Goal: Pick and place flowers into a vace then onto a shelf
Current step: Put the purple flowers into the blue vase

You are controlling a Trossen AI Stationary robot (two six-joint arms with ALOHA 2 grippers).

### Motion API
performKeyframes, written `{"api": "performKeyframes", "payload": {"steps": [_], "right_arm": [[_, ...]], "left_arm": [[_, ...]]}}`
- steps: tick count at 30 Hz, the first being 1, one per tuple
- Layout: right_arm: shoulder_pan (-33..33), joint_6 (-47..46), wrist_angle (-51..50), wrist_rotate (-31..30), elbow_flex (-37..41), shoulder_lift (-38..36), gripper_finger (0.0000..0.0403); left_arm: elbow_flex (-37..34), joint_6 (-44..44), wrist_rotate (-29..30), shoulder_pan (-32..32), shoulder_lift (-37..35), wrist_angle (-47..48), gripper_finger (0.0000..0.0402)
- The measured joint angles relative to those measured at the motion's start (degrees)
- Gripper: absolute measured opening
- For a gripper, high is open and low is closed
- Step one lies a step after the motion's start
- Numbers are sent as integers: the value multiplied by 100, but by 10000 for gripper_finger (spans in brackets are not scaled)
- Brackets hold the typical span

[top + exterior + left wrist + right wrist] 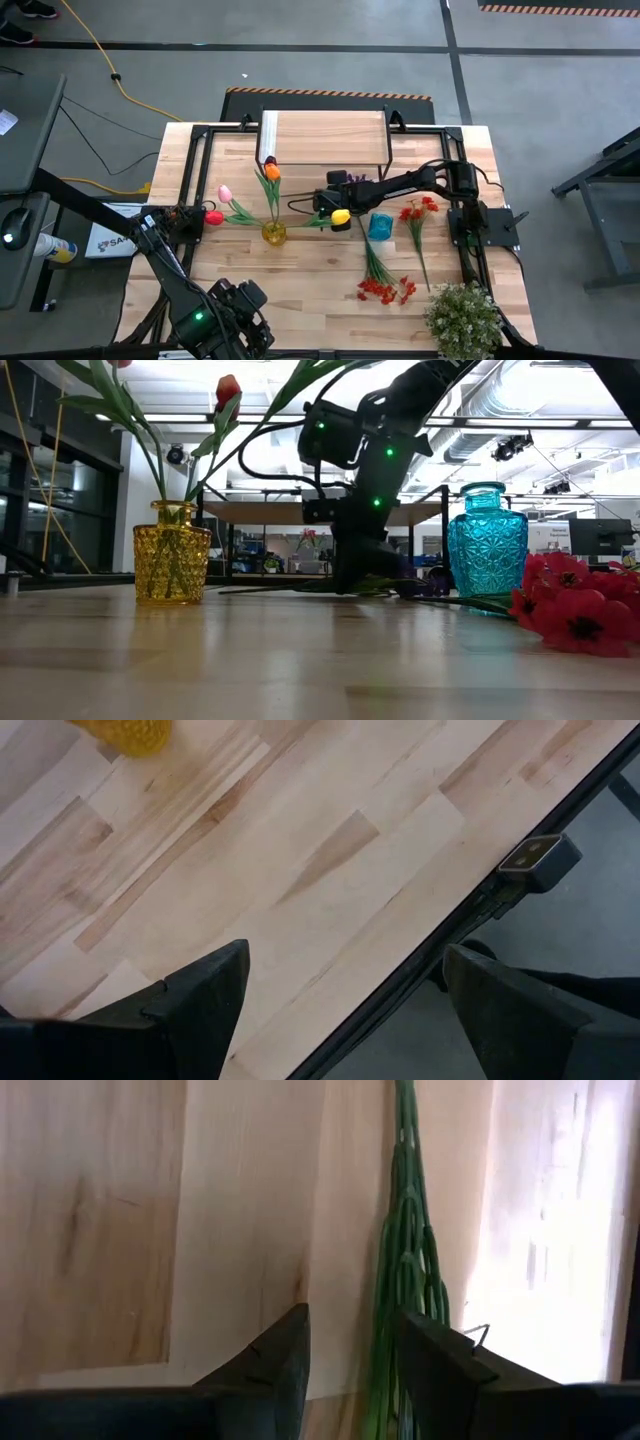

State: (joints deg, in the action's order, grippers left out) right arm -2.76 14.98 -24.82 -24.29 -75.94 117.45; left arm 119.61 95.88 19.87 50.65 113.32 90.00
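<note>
**Right Arm: Picking Up the Purple Flowers for the Vase**

**Work surface.** The tabletop (300, 280) is butcher-block wood, pale, flat and smooth, with staves of varying tone. At its far edge stands the shelf (325, 135), a low stand with a light plank top; nothing rests on it yet.

**Containers.** The yellow vase (274, 233) sits left of centre and holds pink, red, orange and yellow tulips, their stems splaying outward. The teal vase (380, 226) stands to its right, apparently empty. Both look like faceted, translucent pressed glass, rigid, with narrow necks.

**Flowers still loose.** Red sprays (385, 288) and a red-blossomed stem (418, 212) lie flat on the right half of the tabletop.

**Step in hand.** The right hand (335, 210) is down at the tabletop between the two vases, at the stems of the purple flowers. In the right wrist view its fingers (270, 1365) stand partly apart, with a bundle of thin green stems (405, 1280) running just beside one of them; whether anything is clamped cannot be told.

**Procedure, as judged.**
1. Centre the stems between the fingers before closing; they are thin, flexible and likely to slip.
2. Grip low on the stems to control the tips.
3. Lift clear of the teal vase.
4. Approach the neck vertically; crowded stems will deflect entry.

**Idle arm.** The left hand (335, 1010) hangs wide apart, holding nothing, over the near-left edge.
</note>
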Motion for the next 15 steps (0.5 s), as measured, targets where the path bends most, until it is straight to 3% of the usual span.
{"api": "performKeyframes", "payload": {"steps": [9, 15], "right_arm": [[0, -348, -68, -118, 0, 0, 133], [0, -472, -243, 2, 0, 0, 96]], "left_arm": [[0, 0, 62, 0, 0, 2, 365], [0, 0, 64, 0, 0, 2, 365]]}}
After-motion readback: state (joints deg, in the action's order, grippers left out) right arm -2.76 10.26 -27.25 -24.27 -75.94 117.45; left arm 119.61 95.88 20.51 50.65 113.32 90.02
